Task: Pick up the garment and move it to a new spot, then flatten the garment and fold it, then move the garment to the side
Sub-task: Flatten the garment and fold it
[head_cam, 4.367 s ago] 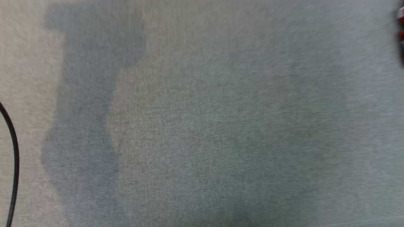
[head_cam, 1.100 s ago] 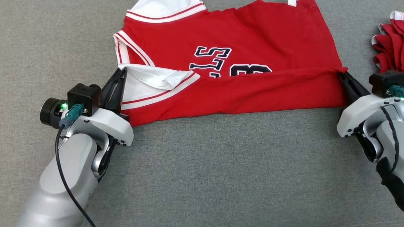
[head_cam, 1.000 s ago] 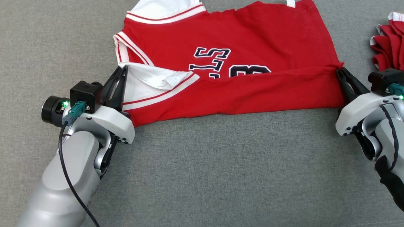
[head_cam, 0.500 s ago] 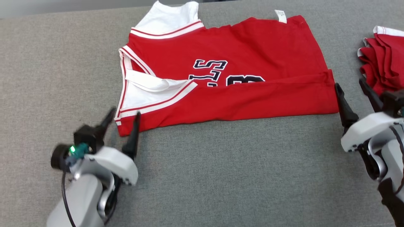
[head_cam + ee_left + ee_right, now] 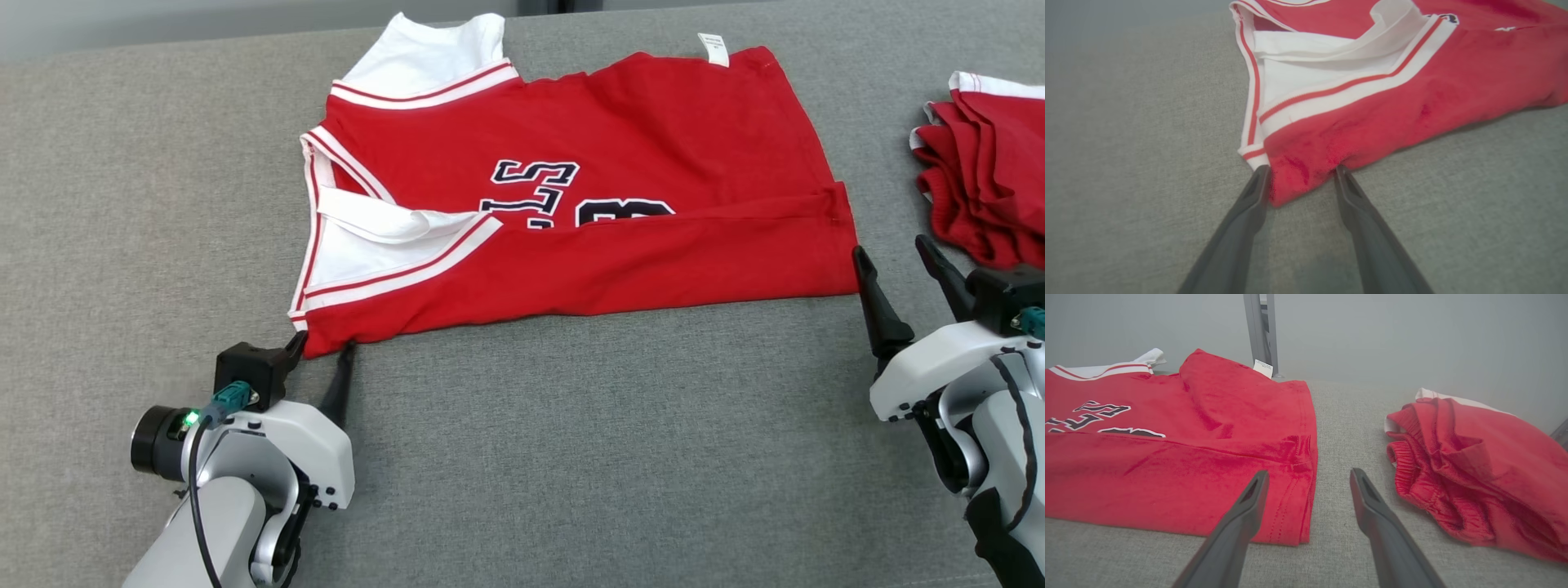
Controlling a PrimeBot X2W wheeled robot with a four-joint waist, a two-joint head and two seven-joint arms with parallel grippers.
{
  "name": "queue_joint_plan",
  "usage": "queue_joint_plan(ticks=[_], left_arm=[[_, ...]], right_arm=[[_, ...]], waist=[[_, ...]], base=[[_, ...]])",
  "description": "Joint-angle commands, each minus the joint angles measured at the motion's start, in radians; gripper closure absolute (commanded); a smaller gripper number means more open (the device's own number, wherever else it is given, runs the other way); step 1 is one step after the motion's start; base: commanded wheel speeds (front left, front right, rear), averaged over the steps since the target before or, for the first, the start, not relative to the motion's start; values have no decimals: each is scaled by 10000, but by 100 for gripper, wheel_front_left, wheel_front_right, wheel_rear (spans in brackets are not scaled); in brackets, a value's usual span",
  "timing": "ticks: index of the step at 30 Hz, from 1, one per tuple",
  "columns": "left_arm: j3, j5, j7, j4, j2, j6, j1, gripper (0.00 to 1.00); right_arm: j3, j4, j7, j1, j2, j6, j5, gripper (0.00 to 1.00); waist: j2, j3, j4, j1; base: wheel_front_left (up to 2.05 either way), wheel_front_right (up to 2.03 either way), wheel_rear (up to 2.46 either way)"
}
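The garment [image 5: 620, 155] is a red jersey with white sleeves and dark lettering, lying flat on the grey cloth surface [image 5: 571, 457] with its near strip folded up over the print. My left gripper [image 5: 322, 347] is open at the near left corner. In the left wrist view that red corner [image 5: 1306, 159] sits between the two spread fingers of the left gripper [image 5: 1301, 169]. My right gripper [image 5: 890, 249] is open just off the garment's near right corner, holding nothing. In the right wrist view the right gripper [image 5: 1308, 473] straddles the garment's right hem [image 5: 1298, 457].
A second pile of red cloth with white trim [image 5: 988, 180] lies to the right, close beside my right gripper, also visible as the red pile [image 5: 1474, 457]. A grey post [image 5: 1261, 330] stands behind the far edge. Bare grey surface stretches in front of the garment.
Both grippers were shut on the folded edge's ends a second ago; they opened, let it go and drew back toward me. The left one now sits at the near left corner. The head view shifted too.
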Motion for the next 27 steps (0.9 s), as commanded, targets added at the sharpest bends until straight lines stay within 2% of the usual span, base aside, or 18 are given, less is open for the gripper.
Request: queue_joint_plan(ticks=[1,2,8,16,17,18,19,27], left_arm=[[-21,105,25,29,74,87,-192,76],[-26,95,58,37,89,109,-195,100],[20,-16,112,-162,272,49,-40,100],[-17,-65,156,-501,470,28,52,100],[-35,-61,174,-528,477,15,30,100],[-51,-40,154,-558,482,27,-4,100],[-76,-7,143,-571,491,30,-38,100],[-148,-12,37,-635,539,-9,-34,100]], right_arm=[[62,16,-51,16,-7,0,27,0],[97,38,-51,-15,-8,0,54,0],[697,612,-52,-207,-7,0,527,0],[2150,1865,349,-1054,2,0,1982,0],[2319,1976,372,-1176,-9,0,2137,16],[2482,2079,424,-1277,-12,0,2281,63],[2669,2170,462,-1347,-38,0,2398,100],[3688,2485,406,-1329,-375,0,3310,100]], waist=[[0,12,-51,0],[0,17,-71,0],[0,-2,-70,0],[0,60,119,0],[0,79,145,0],[0,92,177,0],[0,102,209,0],[0,18,346,0]], base=[[0,0,0],[0,0,0],[0,0,0],[0,0,0],[0,0,0],[0,0,0],[0,0,0],[0,0,0]])
